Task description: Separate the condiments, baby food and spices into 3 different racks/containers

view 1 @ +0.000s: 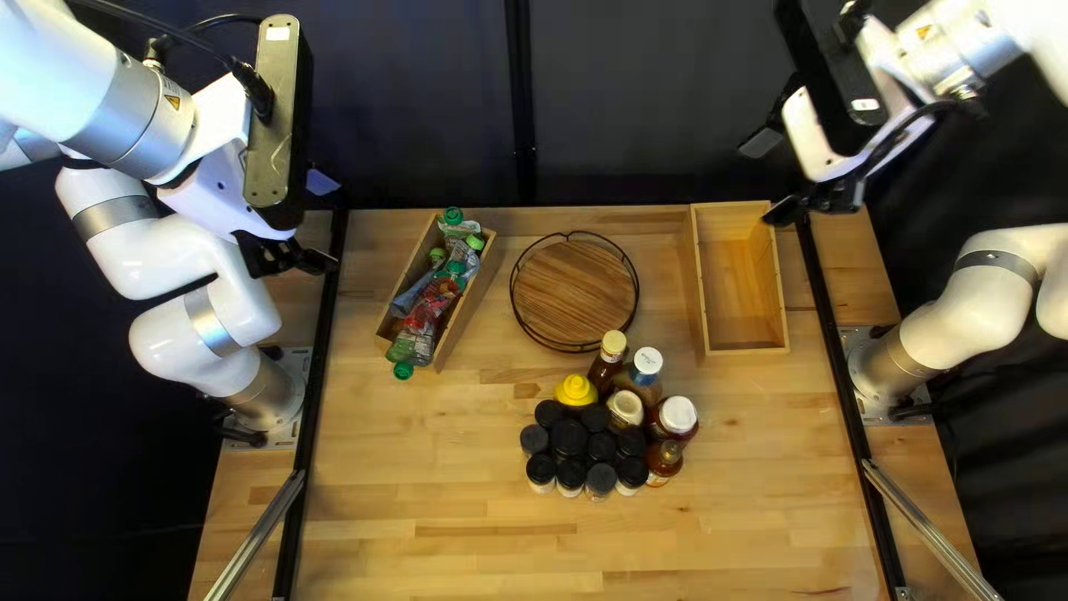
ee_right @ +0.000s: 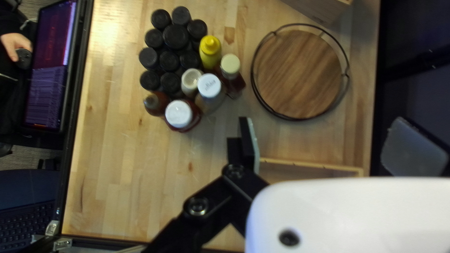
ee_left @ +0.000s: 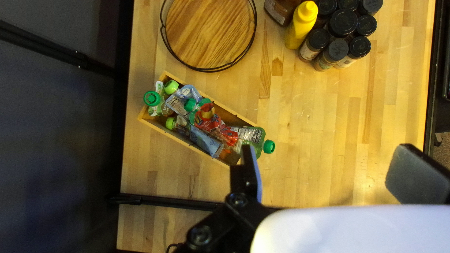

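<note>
Top left view. Item: wooden box at the left, holding baby food pouches. Item: round tray with a wire rail, beyond the bottles. Item: second box at the right, its floor showing. Lot, standing together on the table: black-lidded spice jars, a mustard bottle and other condiment bottles. Status, by my reckoning: baby food sorted, condiments and spices pending.

Left wrist view. Left gripper: fingers wide apart, nothing between them. The pouches lie heaped in their box, one green cap poking past its end. I judge that they may stay so.

Right wrist view. Right gripper: fingers spread, holding nothing. Nearby, a white-lidded jar stands at the cluster's outer edge, the easiest first pick, I think. Next move, as I read it: lower upright over that jar, close on its sides without knocking its neighbours, and carry it to the second box, my guess for condiments; the tray would suit spices.
</note>
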Controlling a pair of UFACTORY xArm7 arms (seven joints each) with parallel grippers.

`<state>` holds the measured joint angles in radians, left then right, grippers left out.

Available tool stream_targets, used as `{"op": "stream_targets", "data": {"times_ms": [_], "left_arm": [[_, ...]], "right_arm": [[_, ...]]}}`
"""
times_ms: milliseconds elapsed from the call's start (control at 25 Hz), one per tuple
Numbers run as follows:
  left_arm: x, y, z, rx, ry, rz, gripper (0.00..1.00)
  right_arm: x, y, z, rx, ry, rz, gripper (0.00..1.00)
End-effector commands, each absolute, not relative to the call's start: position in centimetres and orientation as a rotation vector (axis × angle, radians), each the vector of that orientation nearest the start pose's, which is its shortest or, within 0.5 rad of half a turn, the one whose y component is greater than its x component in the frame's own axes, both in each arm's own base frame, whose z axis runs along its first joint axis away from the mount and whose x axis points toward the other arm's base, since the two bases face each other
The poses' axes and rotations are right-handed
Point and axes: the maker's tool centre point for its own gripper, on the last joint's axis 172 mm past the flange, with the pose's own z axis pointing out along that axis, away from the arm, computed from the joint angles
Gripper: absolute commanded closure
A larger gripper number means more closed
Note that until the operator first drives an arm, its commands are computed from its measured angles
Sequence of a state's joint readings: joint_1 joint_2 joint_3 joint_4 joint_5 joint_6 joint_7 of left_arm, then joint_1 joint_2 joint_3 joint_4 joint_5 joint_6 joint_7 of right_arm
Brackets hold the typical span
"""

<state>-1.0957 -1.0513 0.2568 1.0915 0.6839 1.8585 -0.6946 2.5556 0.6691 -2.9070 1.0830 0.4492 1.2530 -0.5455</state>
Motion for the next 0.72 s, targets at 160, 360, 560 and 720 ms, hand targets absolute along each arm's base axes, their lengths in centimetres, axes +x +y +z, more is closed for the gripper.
{"op": "stream_targets", "data": {"times_ms": [160, 360, 560, 720], "left_arm": [[26.5, 1.8, 47.7, -2.958, -0.059, -0.676, 0.00], [26.5, 1.8, 47.7, -2.958, -0.059, -0.676, 0.00], [26.5, 1.8, 47.7, -2.958, -0.059, -0.676, 0.00], [26.5, 1.8, 47.7, -2.958, -0.059, -0.676, 0.00]], "right_arm": [[43.3, 2.4, 42.6, -2.940, -0.224, -0.692, 0.00], [44.1, 5.7, 39.7, -2.974, -0.176, -0.562, 0.00], [44.5, 7.4, 36.3, -3.019, -0.103, -0.406, 0.00], [44.9, 8.1, 33.3, -3.044, -0.026, -0.283, 0.00]]}}
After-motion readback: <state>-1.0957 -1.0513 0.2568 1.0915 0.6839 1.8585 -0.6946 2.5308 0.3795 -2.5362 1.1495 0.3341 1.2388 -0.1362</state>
